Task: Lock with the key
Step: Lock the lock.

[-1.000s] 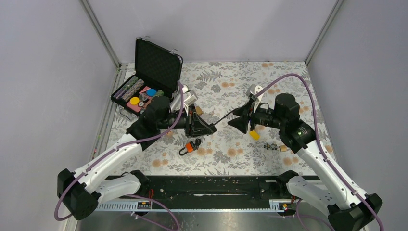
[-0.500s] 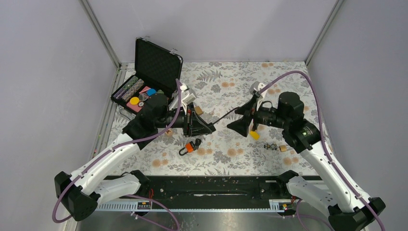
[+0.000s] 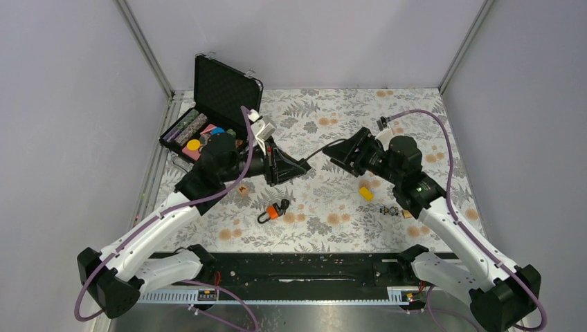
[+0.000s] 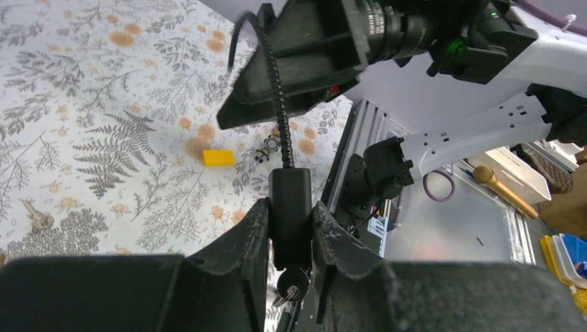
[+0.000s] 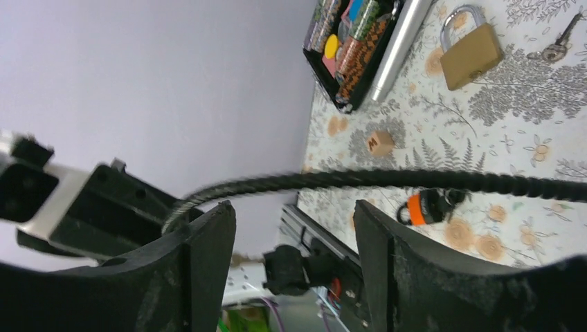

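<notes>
Left gripper (image 4: 291, 223) clamped on black cable lock body (image 4: 290, 188), key (image 4: 291, 285) showing at its lower end, right gripper (image 5: 292, 207) spread wide, braided cable (image 5: 415, 178) crossing between its fingers.

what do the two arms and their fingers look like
The left arm and right arm share white shell links, black joints and bases, and a looping purple cable each. The left gripper and right gripper are black wedges with thick matte fingers. A green light glows on the right arm.
</notes>
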{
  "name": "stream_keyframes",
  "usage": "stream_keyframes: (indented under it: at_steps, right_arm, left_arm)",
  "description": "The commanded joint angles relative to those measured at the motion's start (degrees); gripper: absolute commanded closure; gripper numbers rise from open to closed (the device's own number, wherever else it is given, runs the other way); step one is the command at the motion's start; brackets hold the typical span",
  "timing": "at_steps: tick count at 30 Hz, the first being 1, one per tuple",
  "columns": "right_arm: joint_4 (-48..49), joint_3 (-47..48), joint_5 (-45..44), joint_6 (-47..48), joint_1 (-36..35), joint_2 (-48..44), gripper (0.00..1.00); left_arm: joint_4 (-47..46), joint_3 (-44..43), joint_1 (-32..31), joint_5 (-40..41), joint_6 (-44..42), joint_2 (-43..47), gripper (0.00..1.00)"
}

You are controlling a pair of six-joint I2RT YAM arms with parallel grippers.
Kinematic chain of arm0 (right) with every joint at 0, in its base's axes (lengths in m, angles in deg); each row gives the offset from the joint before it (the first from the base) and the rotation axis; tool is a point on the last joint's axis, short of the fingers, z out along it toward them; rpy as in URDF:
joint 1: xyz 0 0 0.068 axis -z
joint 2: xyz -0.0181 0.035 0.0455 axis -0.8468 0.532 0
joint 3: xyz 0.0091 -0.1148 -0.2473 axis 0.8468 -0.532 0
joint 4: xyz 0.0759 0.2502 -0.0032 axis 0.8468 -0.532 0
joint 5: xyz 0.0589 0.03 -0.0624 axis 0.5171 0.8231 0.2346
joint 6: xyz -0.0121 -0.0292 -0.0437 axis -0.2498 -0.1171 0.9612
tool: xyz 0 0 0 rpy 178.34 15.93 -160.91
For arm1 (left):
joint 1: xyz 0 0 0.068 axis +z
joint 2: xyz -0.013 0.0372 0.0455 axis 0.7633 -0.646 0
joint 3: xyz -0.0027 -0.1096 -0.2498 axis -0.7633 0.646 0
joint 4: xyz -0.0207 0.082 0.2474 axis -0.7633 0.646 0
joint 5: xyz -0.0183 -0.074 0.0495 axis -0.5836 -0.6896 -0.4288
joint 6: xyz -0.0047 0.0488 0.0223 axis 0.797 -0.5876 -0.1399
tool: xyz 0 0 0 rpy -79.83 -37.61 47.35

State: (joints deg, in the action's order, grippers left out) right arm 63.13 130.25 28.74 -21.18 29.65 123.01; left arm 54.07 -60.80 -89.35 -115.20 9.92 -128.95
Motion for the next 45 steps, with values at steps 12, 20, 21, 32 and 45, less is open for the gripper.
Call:
stream_keyframes:
  at_steps: [12,20,21,32,45]
  right_arm:
    - [15.15,3.04,-0.9,-13.97,-3.0,2.69,0.45]
    - [22.08,4.04,0.62,-13.24,-5.27,4.55,0.39]
    - [22.99,4.3,0.35,-13.16,-5.71,4.86,0.33]
    - [21.6,10.2,-2.81,-7.76,-7.72,9.74,0.31]
    - [10.22,15.17,-15.86,4.35,-13.13,11.23,1.0]
  left_arm:
    - [-12.03,1.46,0.13,12.17,2.75,3.64,1.0]
    - [-14.17,2.5,0.17,12.52,4.14,4.85,1.0]
    - [-14.25,2.55,0.18,12.49,4.22,5.06,1.0]
    - [-14.59,2.64,0.15,7.17,4.24,4.65,1.0]
    - [-11.92,3.3,0.21,8.68,3.8,2.6,0.73]
